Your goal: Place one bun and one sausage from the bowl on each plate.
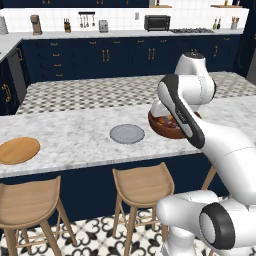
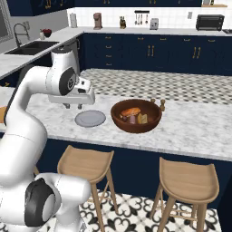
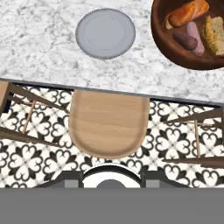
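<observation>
Under the hand camera, a rounded tan wooden stool seat (image 3: 108,124) sits over patterned floor. Past it on the white marble counter (image 3: 39,48) lies the flat grey round plate (image 3: 105,33), bare. Beside it, apart, the deep reddish-brown wooden bowl (image 2: 136,116) holds golden buns (image 3: 188,13) and pinkish sausages (image 3: 185,40). Far left, the orange-tan wooden plate (image 1: 18,150) is bare. Pincer's spread: open.

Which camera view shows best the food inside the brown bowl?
The hand view: it looks straight down into the bowl, so the bun and a sausage are clear. The right base view shows the contents smaller, from the side. In the left base view the arm covers most of the bowl.
</observation>
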